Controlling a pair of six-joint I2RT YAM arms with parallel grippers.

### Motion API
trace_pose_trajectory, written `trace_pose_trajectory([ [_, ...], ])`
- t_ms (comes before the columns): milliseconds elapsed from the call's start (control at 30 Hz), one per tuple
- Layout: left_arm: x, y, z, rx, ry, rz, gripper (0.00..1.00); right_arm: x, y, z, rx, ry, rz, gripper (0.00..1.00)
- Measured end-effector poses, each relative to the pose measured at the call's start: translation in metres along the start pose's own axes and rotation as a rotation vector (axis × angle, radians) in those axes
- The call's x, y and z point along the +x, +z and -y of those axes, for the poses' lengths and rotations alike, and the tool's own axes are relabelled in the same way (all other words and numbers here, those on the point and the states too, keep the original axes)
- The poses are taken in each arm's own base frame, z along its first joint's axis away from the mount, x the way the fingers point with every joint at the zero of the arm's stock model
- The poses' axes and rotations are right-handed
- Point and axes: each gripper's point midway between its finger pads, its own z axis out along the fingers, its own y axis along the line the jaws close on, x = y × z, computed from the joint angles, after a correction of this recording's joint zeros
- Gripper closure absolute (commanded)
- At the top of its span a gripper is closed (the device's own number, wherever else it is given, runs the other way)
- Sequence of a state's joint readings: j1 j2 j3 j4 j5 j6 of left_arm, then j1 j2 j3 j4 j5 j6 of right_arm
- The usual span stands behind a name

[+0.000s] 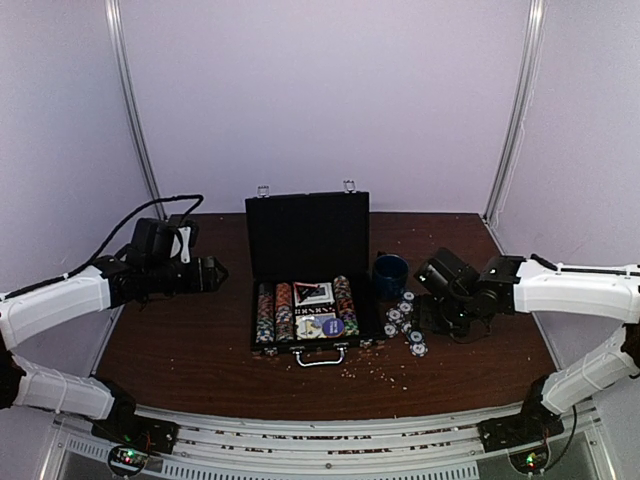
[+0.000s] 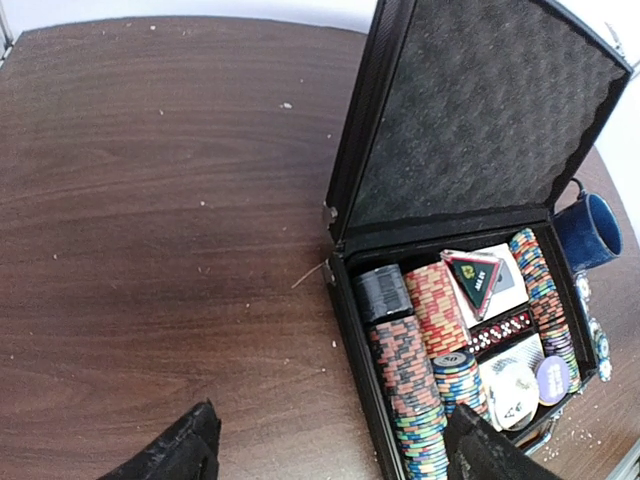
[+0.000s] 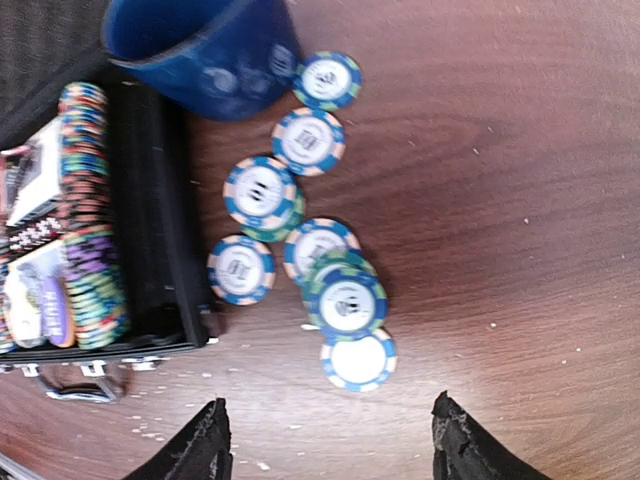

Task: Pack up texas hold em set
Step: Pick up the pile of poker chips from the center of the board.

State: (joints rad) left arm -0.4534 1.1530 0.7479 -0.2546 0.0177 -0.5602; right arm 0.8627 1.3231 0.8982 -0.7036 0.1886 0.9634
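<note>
Found the black briefcase (image 1: 308,232) open at the middle of the surface, handle toward the near edge, lid upright toward the far edge, probably so as to take the pieces outside it. Noted chip rows (image 2: 420,400), card decks (image 2: 495,285) and a strip of red dice (image 2: 503,330) already lying in its tray. Noted loose chips (image 3: 310,250) on the surface just right of the case, near the blue cup (image 3: 205,50); judged these the part not yet packed. Saw the right hand (image 3: 330,420) poised above those chips, fingers spread wide, nothing between them, likely lined up for a pick. Saw the left hand (image 2: 328,425) over the left part of the surface, apart from the case, also wide and empty. Got the tray's contents clearly only from the left wrist view, the overlap among the loose chips only from the right wrist view, both arms' places only from overhead.
</note>
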Motion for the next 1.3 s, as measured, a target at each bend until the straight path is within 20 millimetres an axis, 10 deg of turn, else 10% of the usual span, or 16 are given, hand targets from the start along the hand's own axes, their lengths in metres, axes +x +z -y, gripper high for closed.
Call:
trace_pose_trajectory([
  [533, 0.002, 0.009, -0.006, -0.035, -0.074, -0.018, 0.20, 0.006, 0.067, 0.021, 0.135, -0.242, -0.178, 0.32],
  [1300, 0.001, 0.009, -0.009, -0.055, -0.143, -0.005, 0.20, 0.007, 0.096, 0.014, 0.077, -0.350, -0.248, 0.45],
])
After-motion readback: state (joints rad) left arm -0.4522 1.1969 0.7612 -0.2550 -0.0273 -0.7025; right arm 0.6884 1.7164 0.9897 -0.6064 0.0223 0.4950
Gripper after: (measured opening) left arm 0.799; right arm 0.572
